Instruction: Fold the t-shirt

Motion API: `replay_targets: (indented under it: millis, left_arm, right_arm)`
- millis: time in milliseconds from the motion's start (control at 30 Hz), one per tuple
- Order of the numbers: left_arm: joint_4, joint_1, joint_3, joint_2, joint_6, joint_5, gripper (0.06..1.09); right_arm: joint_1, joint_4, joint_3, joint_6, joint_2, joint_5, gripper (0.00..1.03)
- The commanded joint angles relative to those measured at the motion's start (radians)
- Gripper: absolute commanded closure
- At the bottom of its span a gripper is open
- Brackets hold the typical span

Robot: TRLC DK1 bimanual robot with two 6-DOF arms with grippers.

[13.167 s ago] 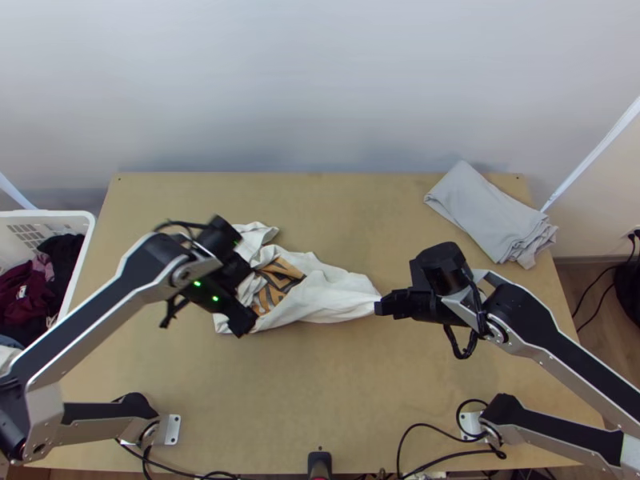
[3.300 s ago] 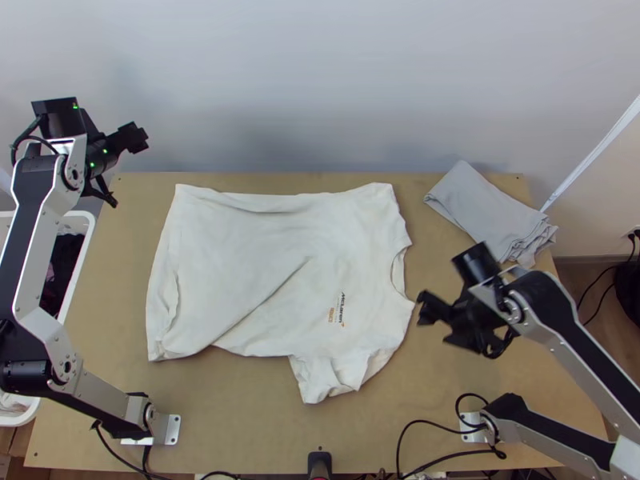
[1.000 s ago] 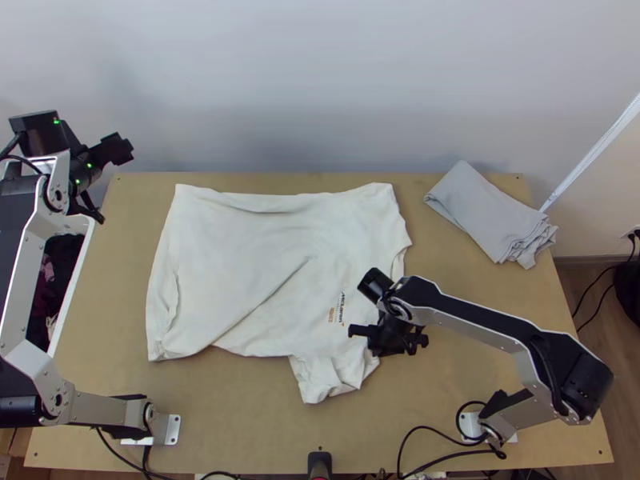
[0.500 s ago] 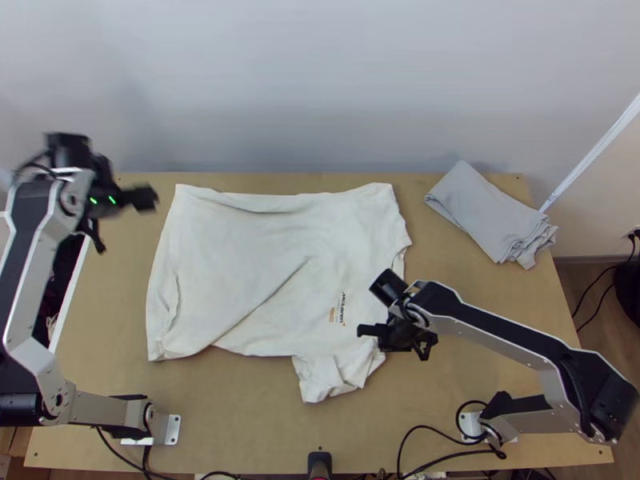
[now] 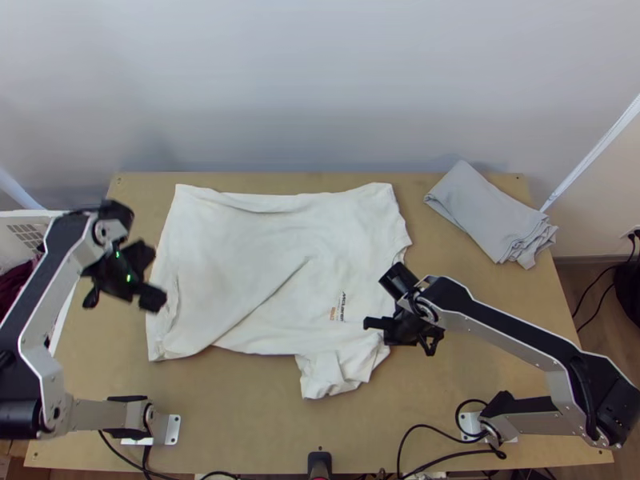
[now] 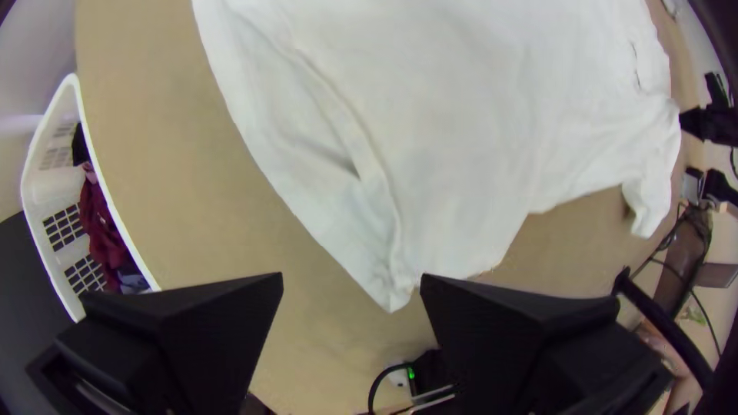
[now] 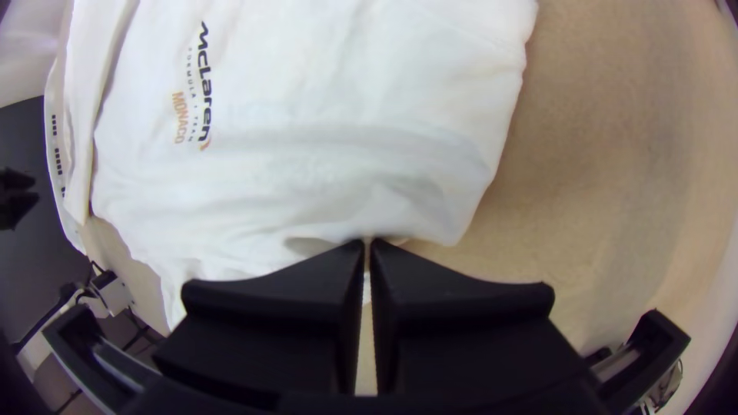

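The white t-shirt (image 5: 240, 256) lies spread on the table with a diagonal crease, its printed side up and one sleeve (image 5: 332, 374) crumpled toward the near edge. Beside its hem at the left, my left gripper (image 5: 152, 278) is open above the cloth. In the left wrist view the open left gripper (image 6: 352, 280) has the shirt's hem corner (image 6: 390, 296) just beyond and between its fingers, not held. My right gripper (image 5: 368, 323) is at the collar and shoulder side; in the right wrist view the right gripper (image 7: 367, 244) is shut on the shirt's edge (image 7: 384, 219).
A folded grey cloth (image 5: 488, 212) lies at the table's back right. A white basket (image 5: 24, 218) with dark and maroon clothes stands off the left side. Cables (image 5: 432, 460) run along the near edge.
The shirt went from bunched to spread. My left gripper came from the back left toward the hem and opened. My right gripper moved onto the shirt, then slightly rightward, with the near sleeve shifting along.
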Motion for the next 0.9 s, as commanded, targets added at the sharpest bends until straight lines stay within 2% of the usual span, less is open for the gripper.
replay_targets:
  millis: [0,200,300,567,667,833,867]
  left_arm:
    - [-0.041,0.018,-0.083,-0.041,0.09,-0.021,0.18]
    - [-0.034,0.039,-0.192,-0.041,0.133,-0.046,0.18]
    - [-0.023,0.032,-0.239,-0.042,0.137,-0.046,0.22]
    - [0.094,-0.011,-0.336,-0.003,0.13,-0.041,0.23]
    - [0.104,-0.017,-0.339,0.005,0.131,-0.021,0.33]
    - [0.107,-0.033,-0.358,0.013,0.133,-0.004,0.35]
    - [0.109,-0.033,-0.362,0.014,0.133,-0.004,0.4]
  right_arm:
    - [-0.019,-0.007,0.005,-0.017,-0.023,0.014,1.0]
    - [-0.025,-0.004,0.011,-0.028,-0.02,0.014,1.0]
    - [-0.028,-0.004,0.014,-0.029,-0.02,0.014,1.0]
    - [-0.045,-0.004,0.025,-0.035,-0.024,0.014,1.0]
    - [-0.05,-0.004,0.025,-0.037,-0.026,0.015,1.0]
    - [-0.05,-0.004,0.025,-0.035,-0.029,0.015,1.0]
    - [-0.05,-0.004,0.025,-0.035,-0.029,0.015,1.0]
